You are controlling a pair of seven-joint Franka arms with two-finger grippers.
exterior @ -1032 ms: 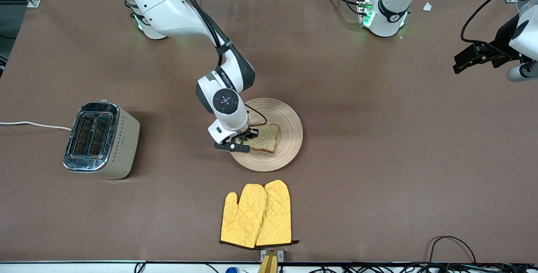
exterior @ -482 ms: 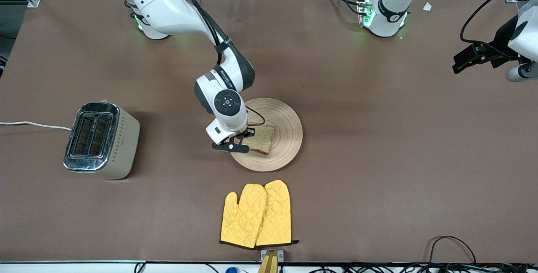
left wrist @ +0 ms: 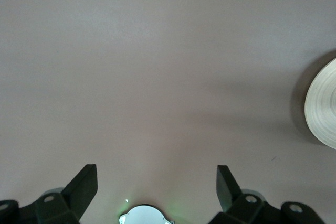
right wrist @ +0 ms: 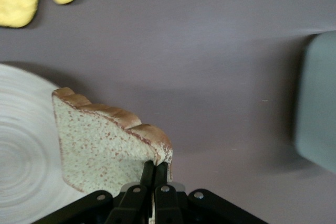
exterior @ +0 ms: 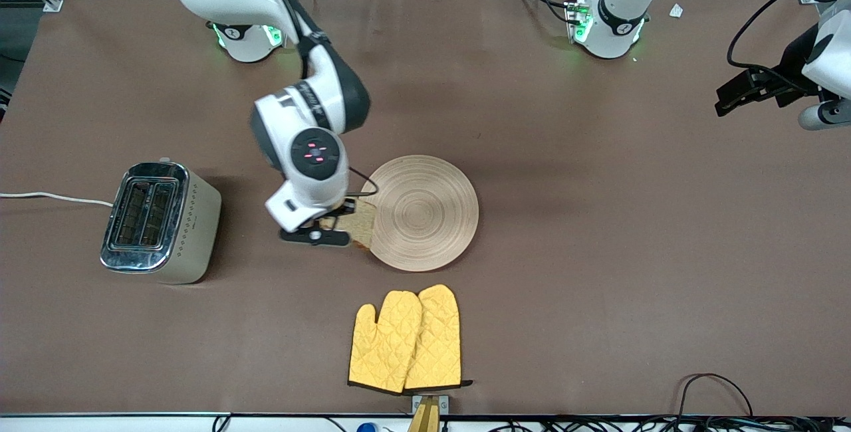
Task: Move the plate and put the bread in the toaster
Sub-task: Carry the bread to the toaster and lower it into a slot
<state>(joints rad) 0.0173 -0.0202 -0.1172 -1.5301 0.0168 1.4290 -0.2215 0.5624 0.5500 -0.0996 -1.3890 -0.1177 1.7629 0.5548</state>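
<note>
My right gripper [exterior: 332,224] is shut on the edge of the bread [exterior: 360,222], a light brown slice with a darker crust, and holds it in the air over the plate's rim on the toaster's side. The right wrist view shows the slice [right wrist: 100,145] pinched by one edge between the closed fingers [right wrist: 148,174]. The round pale plate [exterior: 425,213] lies bare in the middle of the table and also shows in the right wrist view [right wrist: 23,156]. The cream and chrome toaster [exterior: 159,221] stands toward the right arm's end. My left gripper [exterior: 734,96] is open and waits over the left arm's end of the table.
A pair of yellow oven mitts [exterior: 407,341] lies nearer to the front camera than the plate. The toaster's white cord [exterior: 53,197] runs off the table's edge. Cables lie along the near edge [exterior: 711,392].
My right gripper has lifted the bread off the plate and carried it toward the toaster, leaving the plate bare. The left arm has not moved.
</note>
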